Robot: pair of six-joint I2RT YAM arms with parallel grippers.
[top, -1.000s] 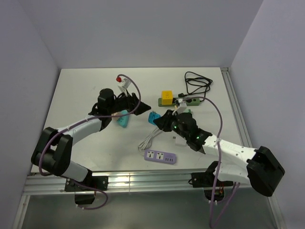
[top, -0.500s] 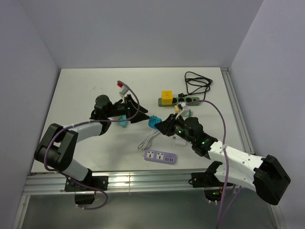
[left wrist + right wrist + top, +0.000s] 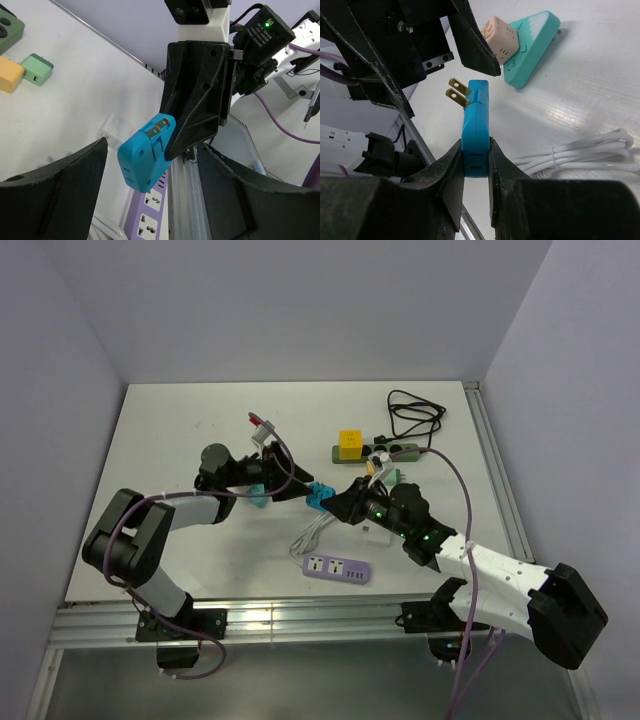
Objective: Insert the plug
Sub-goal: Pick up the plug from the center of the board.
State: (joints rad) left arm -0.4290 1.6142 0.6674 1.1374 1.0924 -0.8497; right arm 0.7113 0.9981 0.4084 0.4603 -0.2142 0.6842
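- The bench is carrying every socket you could be aiming for. The purple power strip is lying near the front edge with its sockets facing up. The green power strip is sitting farther back, with a yellow adapter already sitting at its left end.
- Your right claw is pinching the blue plug by its flat sides. It is holding the plug in the air above the bench, between the two arms, so the prongs are staying clear of the fingers.
- Your left claw is standing wide open and gripping nothing. Its fingers are flanking the plug without touching it.
- The prongs are pointing toward that open claw, not down at a socket. This is looking like a handover or regrasp, probably to turn the plug for the purple strip.
- You are risking a slip if one claw lets go before the other is gripping firmly.
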